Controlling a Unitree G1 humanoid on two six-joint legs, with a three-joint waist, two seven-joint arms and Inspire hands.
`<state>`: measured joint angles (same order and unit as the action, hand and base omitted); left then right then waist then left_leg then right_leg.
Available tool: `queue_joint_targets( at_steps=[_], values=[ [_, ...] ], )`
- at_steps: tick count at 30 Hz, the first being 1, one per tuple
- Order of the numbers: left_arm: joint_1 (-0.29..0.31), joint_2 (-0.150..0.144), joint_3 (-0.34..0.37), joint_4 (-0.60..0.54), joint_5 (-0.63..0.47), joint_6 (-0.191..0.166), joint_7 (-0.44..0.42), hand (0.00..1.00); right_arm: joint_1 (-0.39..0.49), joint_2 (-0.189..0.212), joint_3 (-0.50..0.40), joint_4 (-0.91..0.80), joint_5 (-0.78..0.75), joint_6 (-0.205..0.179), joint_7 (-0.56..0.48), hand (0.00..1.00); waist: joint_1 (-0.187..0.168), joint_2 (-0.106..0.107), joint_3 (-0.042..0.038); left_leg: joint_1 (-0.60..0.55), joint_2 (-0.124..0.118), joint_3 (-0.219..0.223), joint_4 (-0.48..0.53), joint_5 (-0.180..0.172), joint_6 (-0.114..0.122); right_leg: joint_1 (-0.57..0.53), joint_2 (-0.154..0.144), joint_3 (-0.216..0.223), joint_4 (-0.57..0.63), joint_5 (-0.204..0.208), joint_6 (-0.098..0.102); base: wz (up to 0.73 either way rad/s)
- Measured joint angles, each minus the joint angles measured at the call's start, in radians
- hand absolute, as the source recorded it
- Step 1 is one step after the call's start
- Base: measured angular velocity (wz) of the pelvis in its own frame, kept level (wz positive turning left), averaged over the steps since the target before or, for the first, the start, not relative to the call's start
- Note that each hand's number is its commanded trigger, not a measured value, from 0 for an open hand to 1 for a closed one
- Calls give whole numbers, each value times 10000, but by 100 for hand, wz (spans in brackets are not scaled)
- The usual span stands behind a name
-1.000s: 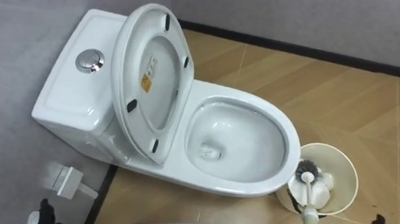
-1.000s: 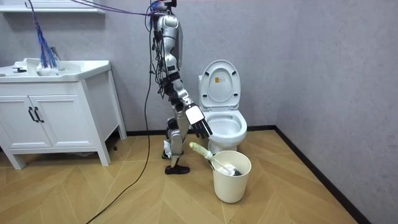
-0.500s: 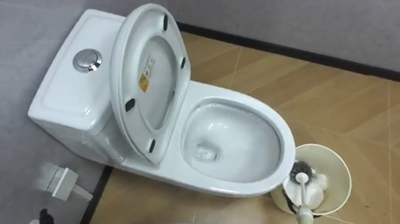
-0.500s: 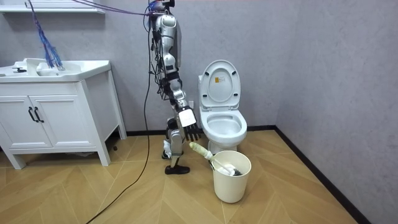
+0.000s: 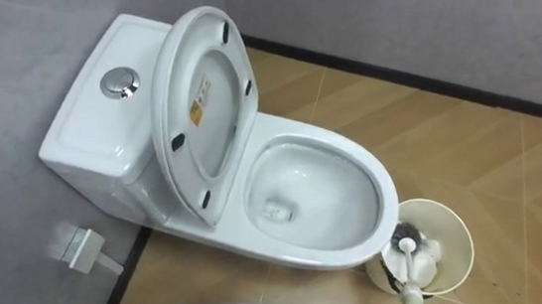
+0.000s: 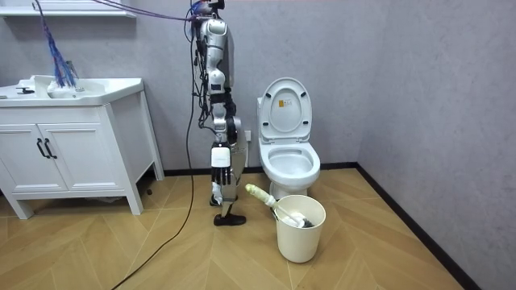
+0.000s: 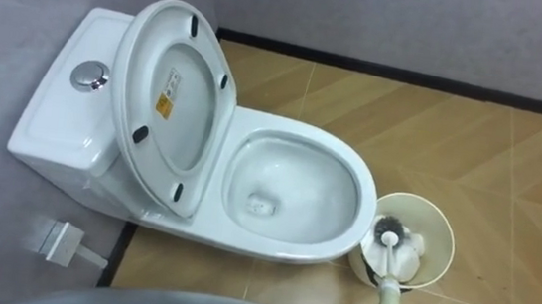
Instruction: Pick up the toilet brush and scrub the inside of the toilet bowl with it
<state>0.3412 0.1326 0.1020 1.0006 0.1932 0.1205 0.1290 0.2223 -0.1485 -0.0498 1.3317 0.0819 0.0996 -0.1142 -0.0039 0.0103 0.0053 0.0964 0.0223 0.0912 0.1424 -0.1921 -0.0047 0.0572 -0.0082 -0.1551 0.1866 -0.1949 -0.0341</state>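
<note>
Right arm has dropped since a second ago: then it reached toward the round cream bucket (image 6: 300, 235), now the right hand (image 6: 219, 158) hangs by the hip. We cannot tell how far open it is. We note the robot standing upright just beside the white ceramic toilet (image 5: 272, 244), on the room view's left of it. Seat and lid (image 5: 201, 105) are raised against the tank. White toilet brush with pale green handle (image 5: 409, 275) leans head-down in the bucket, handle over the rim, well apart from the hand.

Toilet brush (image 5: 410, 280) handle cut off at btm edge, head partly hidden in bucket (image 5: 453, 227).
</note>
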Motion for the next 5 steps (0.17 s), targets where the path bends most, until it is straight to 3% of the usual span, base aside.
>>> queue_joint_targets(
  at_steps=[5],
  values=[
    [-28, -46, -6, -4, 699, 340, -314, 0, -73, 29, 288, 63, -134, 431, 699, 0, -186, -119, -37, 117, -42, -131, -1, -25, 20, 184, -48, -154, -25, -47, 31, 9]
  ],
)
